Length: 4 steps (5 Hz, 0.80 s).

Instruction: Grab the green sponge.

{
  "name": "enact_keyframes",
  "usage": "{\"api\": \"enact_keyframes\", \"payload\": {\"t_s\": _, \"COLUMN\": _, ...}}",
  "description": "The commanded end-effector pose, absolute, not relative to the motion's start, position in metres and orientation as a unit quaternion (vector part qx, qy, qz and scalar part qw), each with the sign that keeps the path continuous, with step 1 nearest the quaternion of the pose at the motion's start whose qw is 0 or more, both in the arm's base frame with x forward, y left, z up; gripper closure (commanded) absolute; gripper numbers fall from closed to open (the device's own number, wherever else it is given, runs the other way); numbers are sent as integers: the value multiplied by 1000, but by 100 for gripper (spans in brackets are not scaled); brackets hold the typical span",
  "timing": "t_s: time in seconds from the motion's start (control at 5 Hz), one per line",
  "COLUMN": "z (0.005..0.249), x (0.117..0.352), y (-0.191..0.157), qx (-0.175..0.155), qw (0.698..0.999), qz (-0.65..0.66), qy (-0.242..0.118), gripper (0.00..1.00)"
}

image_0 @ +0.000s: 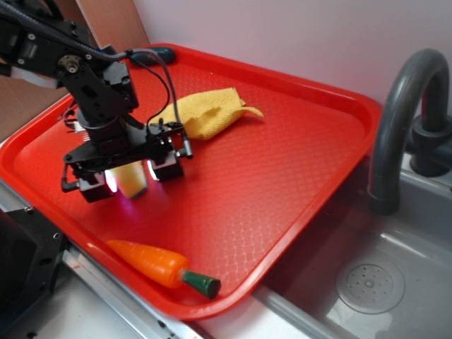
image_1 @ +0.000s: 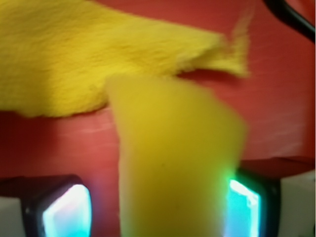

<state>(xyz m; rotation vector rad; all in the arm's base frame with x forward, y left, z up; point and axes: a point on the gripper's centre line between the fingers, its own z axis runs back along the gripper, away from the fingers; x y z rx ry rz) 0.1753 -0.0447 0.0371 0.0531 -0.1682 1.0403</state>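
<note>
– Red plastic tray (image_0: pixel 282 176) fills the scene, beside a grey sink (image_0: pixel 367 282). How far along is the grab?

– On the left, the black pincer (image_0: pixel 131 180) brackets the small pale-yellow foam green sponge (image_0: pixel 131 181); the pads are still open around it. Not clenched on it yet, I judge, and not lifted.

– Anything in the way?

– No. Crumpled yellow textured cloth (image_0: pixel 205 113) lies just behind, the orange toy carrot (image_0: pixel 159 265) well apart in front.

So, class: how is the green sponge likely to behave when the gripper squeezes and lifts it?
The green sponge looks like soft foam, so it will probably squash a little between the fingers rather than slip. It seems light for its size. Its blocky shape suggests it would not roll on the red tray, unlike the carrot.
</note>
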Motion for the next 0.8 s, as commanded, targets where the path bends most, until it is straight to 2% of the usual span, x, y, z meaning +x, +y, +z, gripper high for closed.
{"api": "enact_keyframes", "payload": {"t_s": 0.0, "z": 31, "x": 166, "y": -45, "qx": 16, "qw": 879, "qz": 469, "qy": -82, "gripper": 100}}
{"api": "enact_keyframes", "payload": {"t_s": 0.2, "z": 36, "x": 163, "y": -43, "qx": 14, "qw": 876, "qz": 475, "qy": -87, "gripper": 100}}
{"api": "enact_keyframes", "payload": {"t_s": 0.4, "z": 60, "x": 169, "y": -41, "qx": -1, "qw": 876, "qz": 475, "qy": -88, "gripper": 100}}
{"api": "enact_keyframes", "payload": {"t_s": 0.6, "z": 108, "x": 181, "y": -51, "qx": 6, "qw": 916, "qz": 392, "qy": -85, "gripper": 100}}
